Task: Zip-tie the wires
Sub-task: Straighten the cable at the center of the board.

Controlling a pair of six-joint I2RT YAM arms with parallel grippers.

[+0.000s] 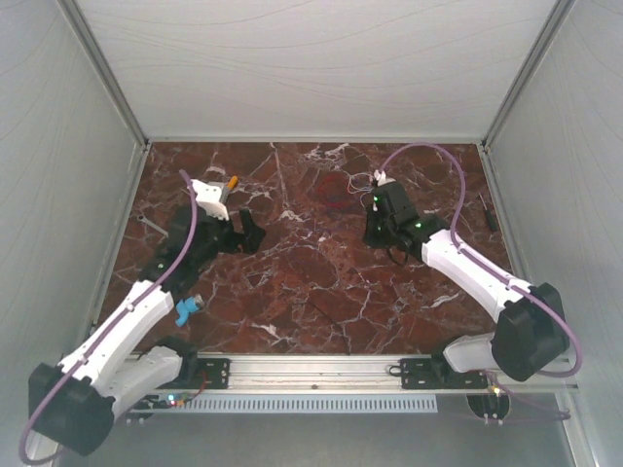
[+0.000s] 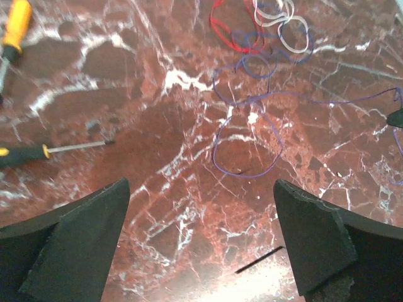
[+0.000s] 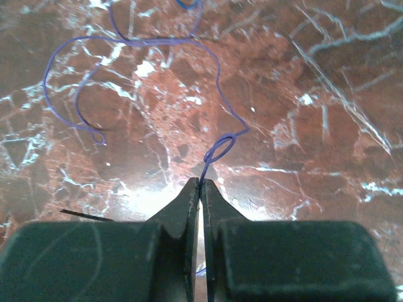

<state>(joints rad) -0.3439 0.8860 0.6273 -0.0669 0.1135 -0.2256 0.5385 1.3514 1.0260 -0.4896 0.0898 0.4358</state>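
The wires (image 1: 336, 185) are a loose tangle of thin red, blue-purple and whitish loops on the marble table. In the left wrist view the wires (image 2: 261, 31) lie far ahead, with one blue loop trailing nearer. My left gripper (image 2: 200, 189) is open and empty, short of that loop; in the top view the left gripper (image 1: 238, 236) is left of the tangle. My right gripper (image 3: 200, 182) is shut on the end of a blue-purple strand (image 3: 214, 63), just below a small loop. In the top view the right gripper (image 1: 373, 226) is right of the tangle.
A thin black strip (image 2: 258, 259) lies on the table near my left fingers; it also shows in the right wrist view (image 3: 82, 215). A yellow-handled screwdriver (image 2: 16, 25) and a smaller one (image 2: 50, 150) lie at left. A dark tool (image 1: 490, 212) lies by the right wall.
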